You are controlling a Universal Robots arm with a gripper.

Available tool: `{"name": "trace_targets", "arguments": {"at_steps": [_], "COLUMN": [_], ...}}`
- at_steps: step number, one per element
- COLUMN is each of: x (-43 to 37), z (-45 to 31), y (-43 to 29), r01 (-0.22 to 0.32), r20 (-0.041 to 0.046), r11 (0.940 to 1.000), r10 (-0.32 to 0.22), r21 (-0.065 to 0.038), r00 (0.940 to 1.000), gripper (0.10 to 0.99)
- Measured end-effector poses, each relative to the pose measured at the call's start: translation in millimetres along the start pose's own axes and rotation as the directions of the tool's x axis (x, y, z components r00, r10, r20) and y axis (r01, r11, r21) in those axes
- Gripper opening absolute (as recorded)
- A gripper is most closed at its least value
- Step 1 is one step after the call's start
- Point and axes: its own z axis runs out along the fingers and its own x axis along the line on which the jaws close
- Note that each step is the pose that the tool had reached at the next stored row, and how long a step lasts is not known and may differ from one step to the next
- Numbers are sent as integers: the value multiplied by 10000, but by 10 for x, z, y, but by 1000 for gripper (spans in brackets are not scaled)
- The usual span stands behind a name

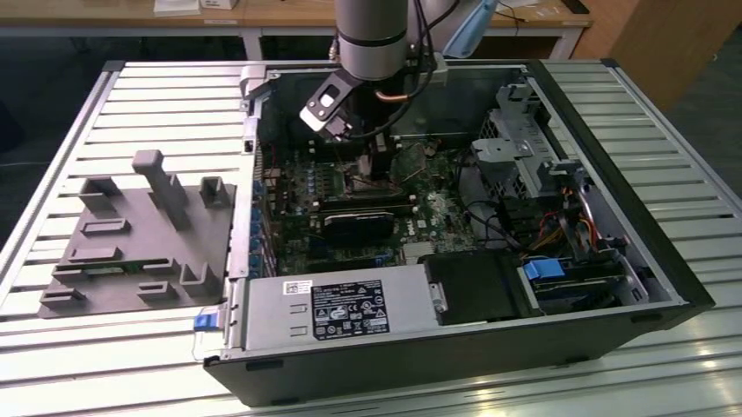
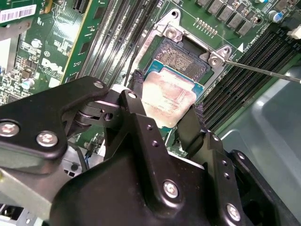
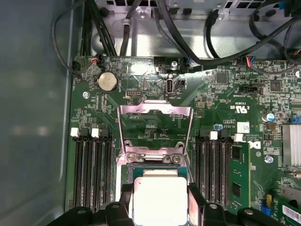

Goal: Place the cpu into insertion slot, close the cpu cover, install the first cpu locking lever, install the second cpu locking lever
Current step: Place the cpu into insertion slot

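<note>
The cpu [image 2: 170, 96] is a square chip with a dull silver top, and my gripper [image 2: 167, 94] is shut on it, one black finger against each of two opposite edges. It hangs just above the insertion slot [image 2: 182, 55], covering part of the dark socket, and is offset toward me. In the first wrist view the cpu [image 3: 160, 200] sits between my fingers [image 3: 126, 194]. Beyond it the cpu cover [image 3: 155, 109] stands swung open on its hinge. A thin locking lever [image 2: 263, 71] sticks out sideways from the socket corner. In the exterior view my gripper [image 1: 377, 169] reaches down into the open computer case [image 1: 649, 261].
Black memory slots [image 3: 91, 169] flank the socket on both sides. Cables [image 3: 225, 52] hang along the case wall past the board. A card [image 1: 365, 217], a black box [image 1: 481, 287] and a grey power supply [image 1: 330, 313] fill the near case. A grey fixture [image 1: 128, 234] lies at the exterior view's left.
</note>
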Motion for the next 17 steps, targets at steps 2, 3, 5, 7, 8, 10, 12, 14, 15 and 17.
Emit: {"name": "trace_targets", "arguments": {"at_steps": [2, 3, 5, 7, 8, 10, 12, 14, 15, 17], "x": [3, 5, 8, 11, 12, 15, 18, 20, 20, 21], "z": [16, 24, 41, 58, 65, 80, 94, 108, 116, 134], "y": [-5, -7, -11, -15, -17, -21, -27, -33, -36, -40], "r01": [-10, -15, -24, -32, -36, -43, -51, -62, -67, -79], "r20": [2, 2, 2, 3, 4, 5, 5, 6, 7, 7], "r11": [10000, 10000, 10000, 10000, 10000, 10000, 10000, 10000, 10000, 10000], "r10": [10, 15, 24, 32, 36, 43, 51, 62, 67, 79], "r21": [0, 0, 0, -1, 0, 0, 0, -1, -1, -2], "r00": [10000, 10000, 10000, 10000, 10000, 10000, 10000, 10000, 10000, 10000], "gripper": [541, 541, 541, 541, 541, 541, 541, 541, 541, 541]}}
